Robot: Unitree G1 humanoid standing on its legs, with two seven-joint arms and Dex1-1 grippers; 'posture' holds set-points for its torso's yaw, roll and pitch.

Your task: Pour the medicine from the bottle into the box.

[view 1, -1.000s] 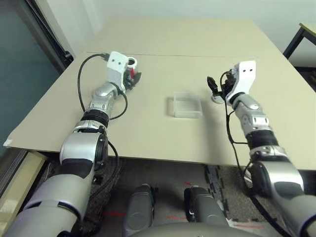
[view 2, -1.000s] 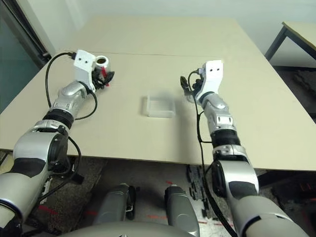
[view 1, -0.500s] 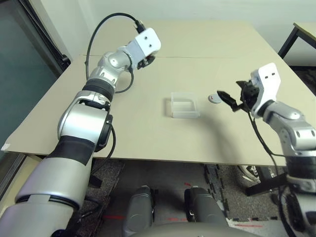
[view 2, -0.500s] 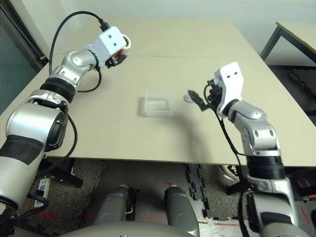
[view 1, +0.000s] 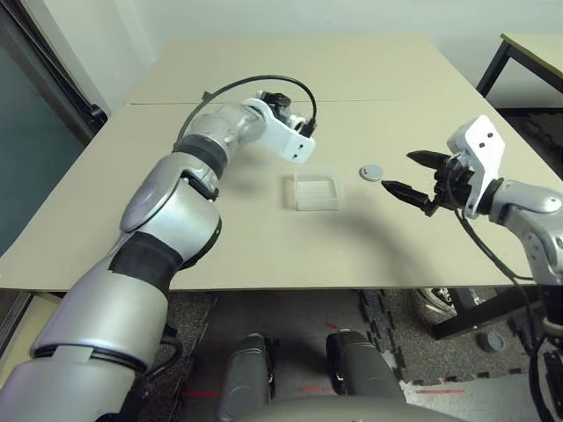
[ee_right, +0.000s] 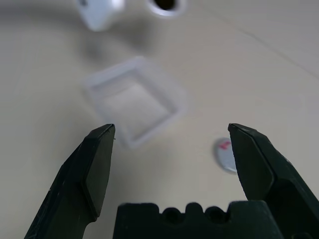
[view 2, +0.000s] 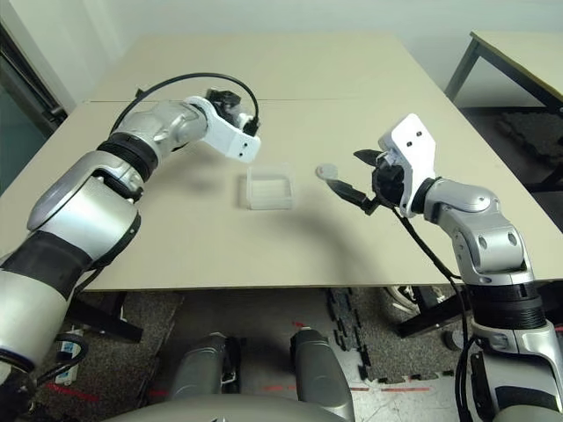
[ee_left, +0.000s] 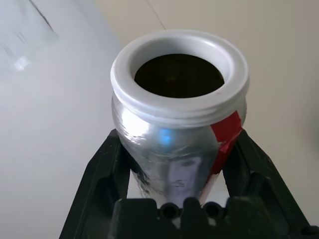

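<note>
My left gripper [ee_left: 177,138] is shut on the silver bottle [ee_left: 174,149] with the red stripe. The bottle's white mouth is uncapped and dark inside, so the medicine is hidden. That gripper hangs above the table just beyond the far left corner of the clear box [view 1: 315,190]; the bottle's mouth [ee_right: 167,4] shows past the box in the right wrist view. The box [ee_right: 134,102] looks empty. The round grey cap [view 1: 371,171] lies flat on the table right of the box. My right gripper [view 1: 400,172] is open, empty, in the air right of the cap.
The beige table [view 1: 264,237] has bare room in front of the box and across its far half. A seam [view 1: 396,99] runs across the top. Another table's corner [view 1: 528,48] stands at the far right.
My left arm has swung the bottle from the far left over to the box. My right gripper has drawn back to the right, leaving the cap on the table. The camera has shifted too.
</note>
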